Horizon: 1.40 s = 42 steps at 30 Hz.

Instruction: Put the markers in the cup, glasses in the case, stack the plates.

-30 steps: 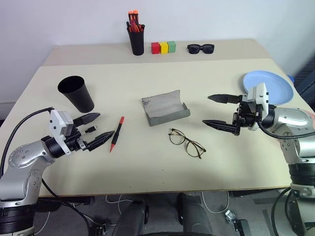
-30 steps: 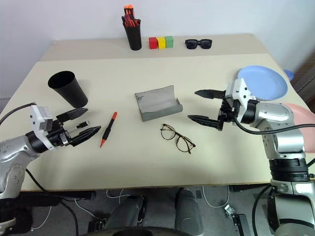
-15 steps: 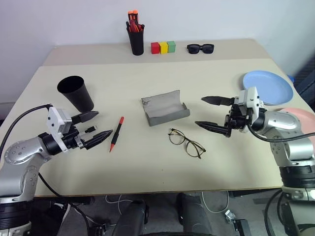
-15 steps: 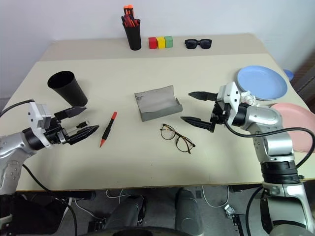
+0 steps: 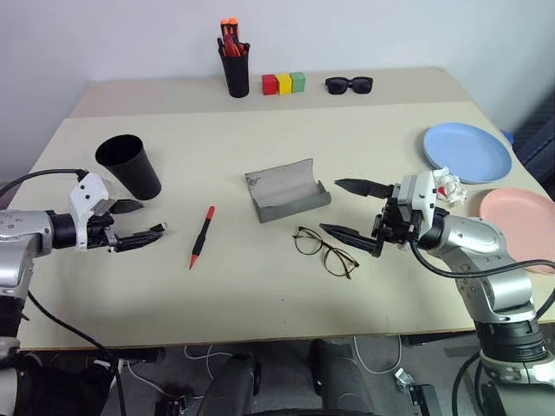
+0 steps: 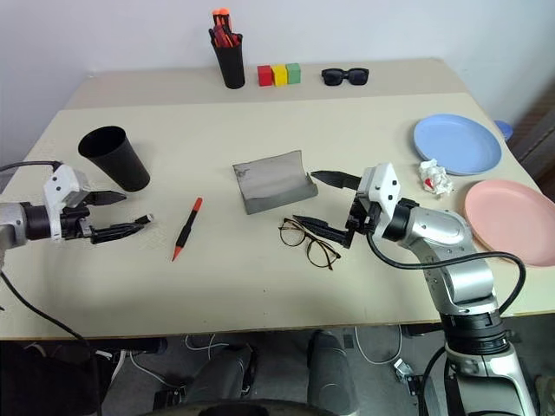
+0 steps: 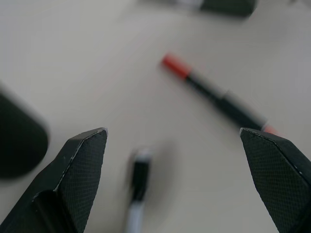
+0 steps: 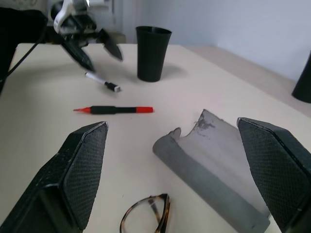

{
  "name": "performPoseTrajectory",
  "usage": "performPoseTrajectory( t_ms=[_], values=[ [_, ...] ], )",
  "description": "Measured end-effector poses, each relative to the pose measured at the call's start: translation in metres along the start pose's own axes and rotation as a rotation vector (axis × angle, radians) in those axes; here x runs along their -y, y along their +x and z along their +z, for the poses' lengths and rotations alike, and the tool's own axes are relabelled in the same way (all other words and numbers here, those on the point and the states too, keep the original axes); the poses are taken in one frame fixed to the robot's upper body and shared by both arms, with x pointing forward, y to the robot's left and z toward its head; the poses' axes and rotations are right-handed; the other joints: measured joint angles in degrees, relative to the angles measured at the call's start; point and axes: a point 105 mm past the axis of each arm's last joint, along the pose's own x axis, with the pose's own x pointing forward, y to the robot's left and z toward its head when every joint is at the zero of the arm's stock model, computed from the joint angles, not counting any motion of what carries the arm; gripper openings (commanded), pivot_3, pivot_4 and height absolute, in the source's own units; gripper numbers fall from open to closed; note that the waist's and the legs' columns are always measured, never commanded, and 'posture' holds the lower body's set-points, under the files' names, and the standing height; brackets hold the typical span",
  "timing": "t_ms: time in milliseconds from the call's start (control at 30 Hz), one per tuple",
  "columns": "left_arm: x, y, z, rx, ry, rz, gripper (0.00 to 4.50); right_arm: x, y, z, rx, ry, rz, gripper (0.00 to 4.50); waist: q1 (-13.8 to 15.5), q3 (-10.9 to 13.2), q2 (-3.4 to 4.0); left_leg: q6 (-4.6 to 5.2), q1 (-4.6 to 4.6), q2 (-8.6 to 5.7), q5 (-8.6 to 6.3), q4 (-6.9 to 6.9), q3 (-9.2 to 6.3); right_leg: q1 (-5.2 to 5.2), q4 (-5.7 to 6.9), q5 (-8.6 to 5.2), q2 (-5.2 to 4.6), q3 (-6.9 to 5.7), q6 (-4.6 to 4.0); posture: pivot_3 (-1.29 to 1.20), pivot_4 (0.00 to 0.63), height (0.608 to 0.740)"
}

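Marker step looks to be in hand w/ the left gripper; right gripper (image 5: 354,211) hangs w/ fingers spread wide, holding nothing, lower finger just beside the frame's right lens, upper one near the case's right end. Case (image 5: 285,191) is the landmark, lying open mid-worktop (image 5: 260,295). Glasses sit just in front of it, unfolded. Marker (image 5: 201,236) lies to its left, a bit nearer the robot; cup (image 5: 129,165) further left, upright. Blue plate (image 5: 467,151) is well to the case's right, pink plate (image 5: 517,217) right too but nearer the front edge, not stacked. Left gripper (image 5: 136,224) hovers far left of the case, below the cup, fingers wide, empty, aimed toward the marker.

Next move, I judge: left gripper needs to drop over the small pen by its fingers & close gently on it, then lift it into the cup.

Hard to make out: a small 2nd pen (image 7: 138,182) by the left fingers, blurred in left wrist view. Crumpled white-red scrap (image 5: 448,185) btwn the plates, can't say what it is. Pink plate is partly cut off at the edge.
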Motion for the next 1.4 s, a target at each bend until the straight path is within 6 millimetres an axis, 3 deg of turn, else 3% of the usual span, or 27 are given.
performPoseTrajectory(
  t_ms=[233,433,533,767,1000,1133,1267,1400],
  values=[
    [-0.015,0.013,-0.012,-0.081,-0.01,-0.013,4.5,-0.004,0.002,-0.002,0.008,0.008,-0.023,4.35,0.15,-0.01,-0.02,-0.01,-0.03,-0.02,0.0,0.05,0.01,0.0,-0.01,0.03,0.0,0.0,-0.03,0.0,0.15,0.74],
    [-0.004,0.039,-0.013,-0.044,-0.058,-0.111,4.5,-0.009,0.003,-0.003,0.012,0.014,-0.031,4.35,-0.3,-0.01,-0.04,-0.01,-0.02,-0.02,0.0,0.07,0.04,-0.01,0.02,0.04,0.0,0.01,-0.03,0.0,0.15,0.74],
    [0.0,0.042,-0.02,-0.087,-0.045,-0.14,3.67,-0.008,0.003,-0.002,0.013,0.011,-0.037,4.5,-0.32,-0.01,-0.05,-0.01,-0.02,0.0,0.0,0.07,0.04,-0.02,0.02,0.04,0.02,0.01,-0.03,0.0,0.15,0.74],
    [0.005,0.041,-0.022,-0.121,-0.043,-0.199,0.12,-0.007,0.002,-0.003,0.012,0.009,-0.046,4.5,-0.02,-0.02,-0.05,-0.01,-0.01,0.0,0.0,0.09,0.05,0.0,0.03,0.04,0.01,0.03,-0.03,0.0,0.15,0.74],
    [0.007,0.044,-0.012,-0.106,-0.066,-0.218,0.05,-0.006,0.002,-0.003,0.006,0.002,-0.052,4.5,-0.06,-0.05,-0.03,-0.01,0.01,0.0,0.0,0.1,0.06,0.03,0.05,0.04,0.02,0.03,-0.02,0.0,0.15,0.74],
    [0.016,0.056,0.011,0.001,-0.113,-0.254,0.05,-0.003,0.003,-0.002,0.008,-0.004,-0.053,4.5,-0.06,-0.01,-0.09,-0.01,-0.02,0.02,0.0,0.15,0.04,0.02,0.05,0.04,0.02,0.03,-0.02,0.0,0.15,0.74],
    [0.012,0.052,0.042,0.096,-0.057,-0.207,0.05,-0.001,0.005,-0.001,0.006,-0.028,-0.054,4.5,-0.17,0.0,-0.11,-0.02,0.0,0.05,0.0,0.11,0.04,0.0,0.05,0.05,0.02,0.04,-0.02,0.0,0.15,0.74],
    [0.006,0.042,0.047,0.095,-0.004,-0.153,0.05,-0.002,0.008,-0.003,0.007,-0.024,-0.045,4.5,-0.4,0.0,-0.11,-0.02,0.0,0.06,0.0,0.09,0.08,-0.03,0.05,0.05,0.03,0.08,-0.03,0.0,0.15,0.74]
  ],
)
